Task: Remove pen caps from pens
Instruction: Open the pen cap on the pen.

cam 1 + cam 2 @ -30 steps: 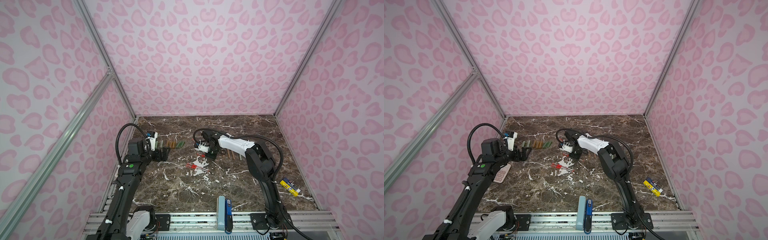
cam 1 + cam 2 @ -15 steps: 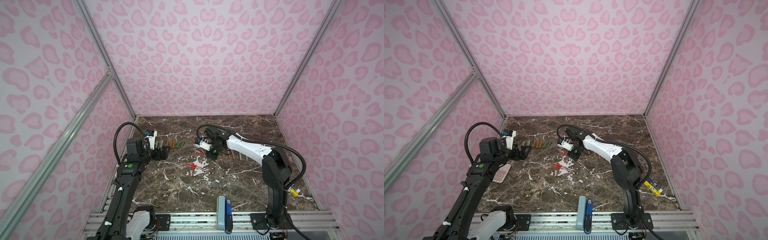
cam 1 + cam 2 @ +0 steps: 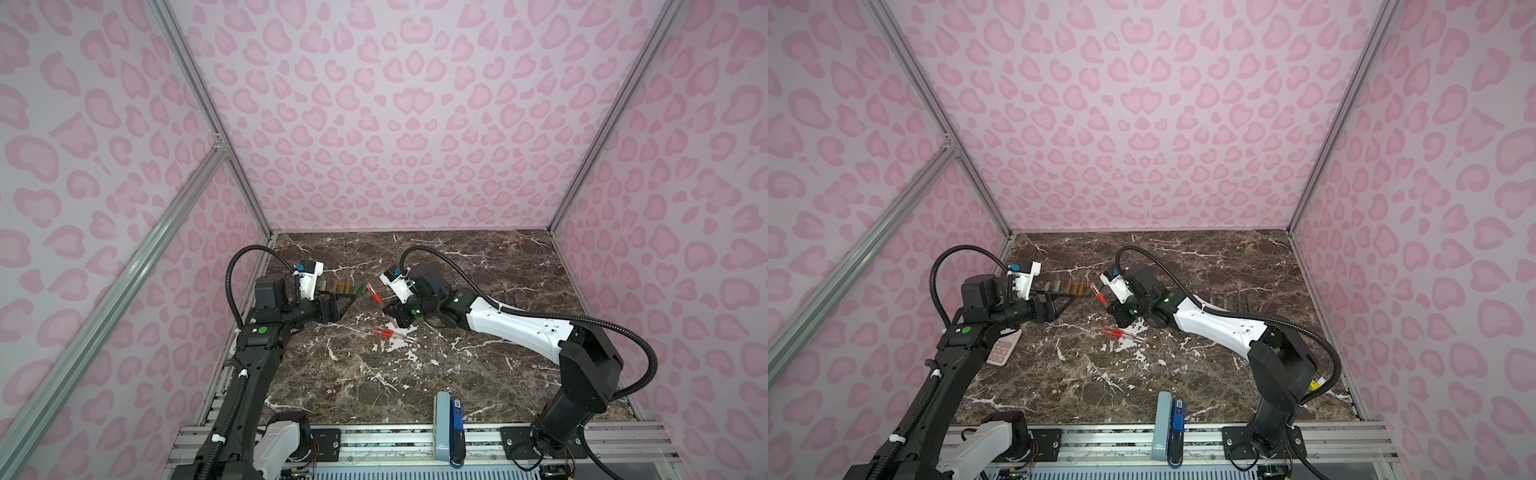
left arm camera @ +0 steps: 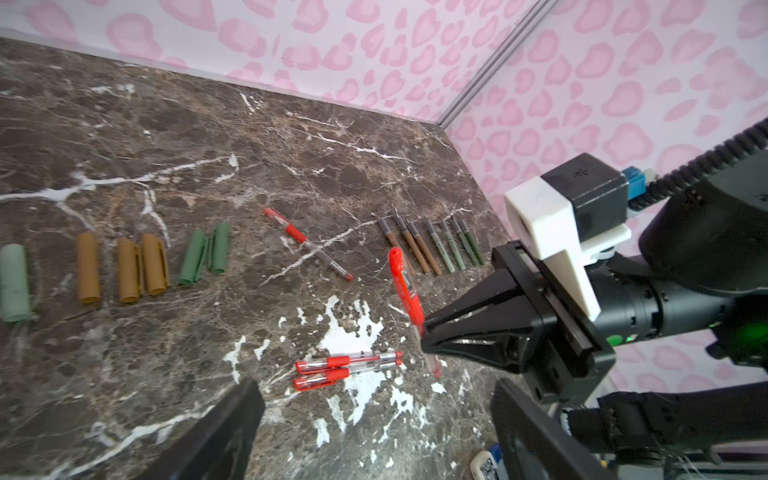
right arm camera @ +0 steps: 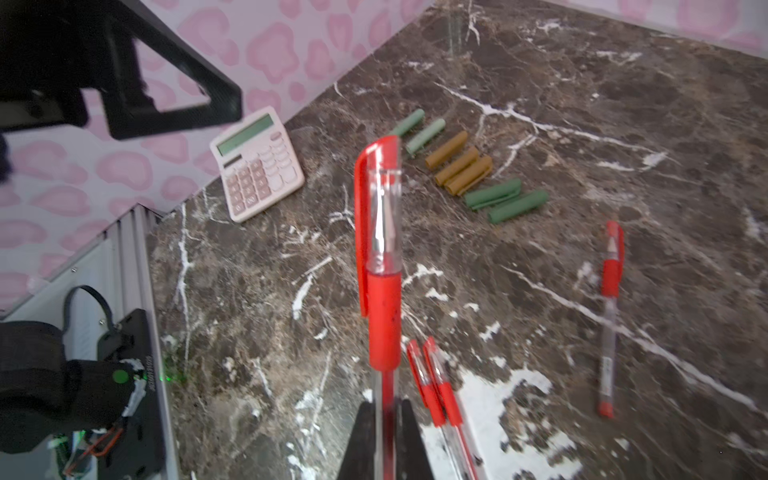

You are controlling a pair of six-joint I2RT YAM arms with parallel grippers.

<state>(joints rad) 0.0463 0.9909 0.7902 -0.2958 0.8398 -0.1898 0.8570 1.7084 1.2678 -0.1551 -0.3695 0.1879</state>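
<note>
Broadly, a dark brown marble-patterned tabletop (image 3: pixel 478 266) carries everything here. The white-and-black right arm (image 3: pixel 519 328) stretches across it from the near right corner, and the black left arm (image 3: pixel 257 353) rises at its left edge.

The right end effector (image 4: pixel 424 332) is clenched on a clear plastic pen with a red cap (image 4: pixel 401 278). It grips the clear barrel, so the pen hangs tilted above the tabletop with its cap on and pointing up toward the left arm. The left end effector (image 3: pixel 348 305) is released, its fingers (image 4: pixel 232 432) spread wide with nothing between them. One fingertip sits near the held pen's cap without touching it.

A pale pink desk calculator (image 5: pixel 257 162) lies at the tabletop's left edge, beside the left arm. A row of uncapped tan-brown and sage-green pens (image 4: pixel 432 249) lies side by side toward the right, partly hidden behind the right arm in both top views. Two capped red-and-clear pens (image 4: pixel 347 360) lie touching, side by side, mid-tabletop below the held pen. A lone capped red-and-clear pen (image 4: pixel 307 243) lies farther back, between the two rows.

The loose caps form a row at the far left: two pale green caps (image 5: pixel 426 135), then three tan-orange caps (image 4: pixel 124 268), then two dark green caps (image 4: pixel 205 255). All lie flat and close together.
</note>
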